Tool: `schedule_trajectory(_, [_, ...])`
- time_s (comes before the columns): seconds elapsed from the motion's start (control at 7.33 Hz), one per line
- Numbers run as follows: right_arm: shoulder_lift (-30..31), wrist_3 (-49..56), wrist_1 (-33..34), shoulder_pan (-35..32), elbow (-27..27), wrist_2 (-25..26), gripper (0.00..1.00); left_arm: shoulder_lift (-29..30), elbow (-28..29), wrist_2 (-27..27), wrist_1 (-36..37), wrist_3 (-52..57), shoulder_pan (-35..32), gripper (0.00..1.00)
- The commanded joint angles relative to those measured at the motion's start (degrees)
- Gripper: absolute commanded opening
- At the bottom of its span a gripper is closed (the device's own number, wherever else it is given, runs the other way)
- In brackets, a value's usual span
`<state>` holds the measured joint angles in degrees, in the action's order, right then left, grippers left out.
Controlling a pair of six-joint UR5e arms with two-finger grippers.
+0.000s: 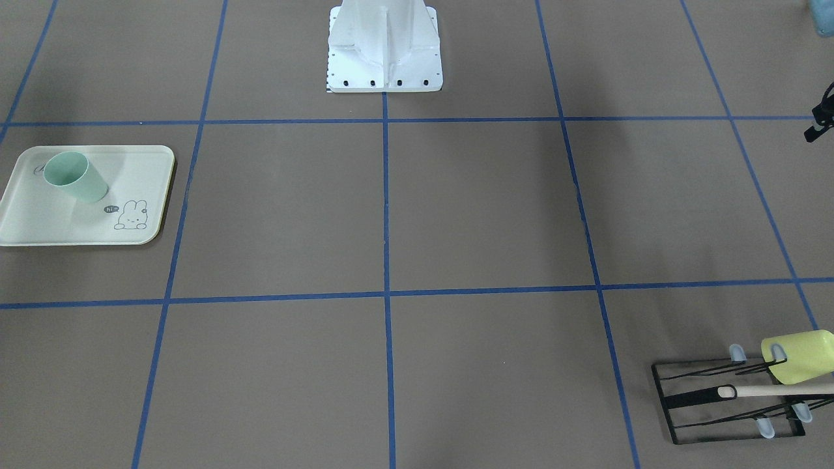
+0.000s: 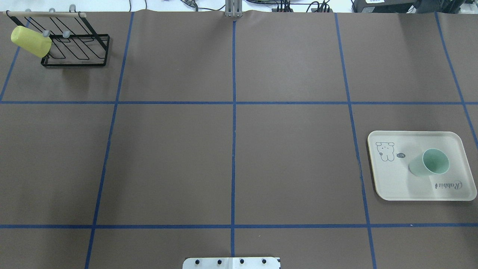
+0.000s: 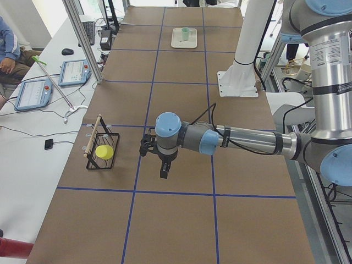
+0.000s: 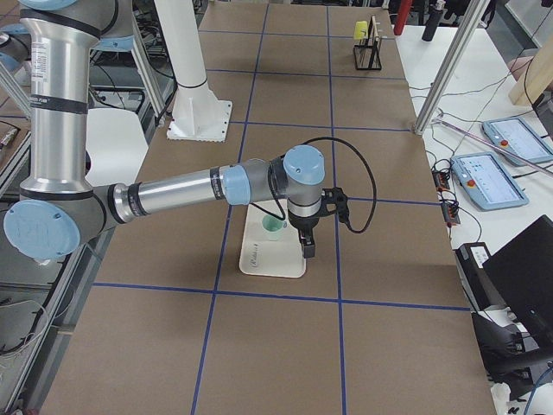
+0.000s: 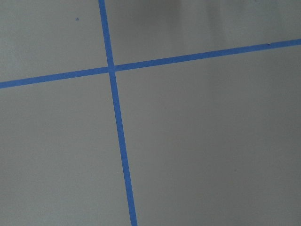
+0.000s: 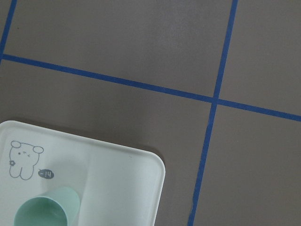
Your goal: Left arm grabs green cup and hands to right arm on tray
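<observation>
On the bench [image 2: 168, 160], at the robot's right, the green cup [image 2: 429, 164] is set upright on the tray [image 2: 396, 183], untouched by the right gripper [image 4: 308, 248], which is held apparently over the tray's edge; how wide it stands cannot be told. The left gripper [image 3: 164, 168], equally unreadable, is held above bare bench. Farthest off, a yellow-green cup [image 2: 30, 41] is hung on a wire rack [image 2: 76, 52].

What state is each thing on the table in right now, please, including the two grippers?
green cup: upright on the tray, mouth up, nothing gripping it.
tray: flat on the table, holding only the green cup.
yellow-green cup: hung tilted on the rack.
left gripper: over bare table, open or shut cannot tell.
right gripper: near the tray, open or shut cannot tell.
</observation>
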<state>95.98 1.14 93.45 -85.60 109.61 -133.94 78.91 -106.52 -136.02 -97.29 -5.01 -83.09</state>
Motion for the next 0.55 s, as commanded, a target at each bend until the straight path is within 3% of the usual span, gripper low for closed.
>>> schedule_trajectory(0.0, [-0.09,0.0,0.06,0.0,-0.09,0.0,1.0,0.02,0.0,0.05,0.0,0.0,0.03,1.0])
schedule_trajectory(0.41, [-0.09,0.0,-0.02,0.0,-0.09,0.0,1.0,0.02,0.61,0.14,-0.44,0.0,0.03,1.0])
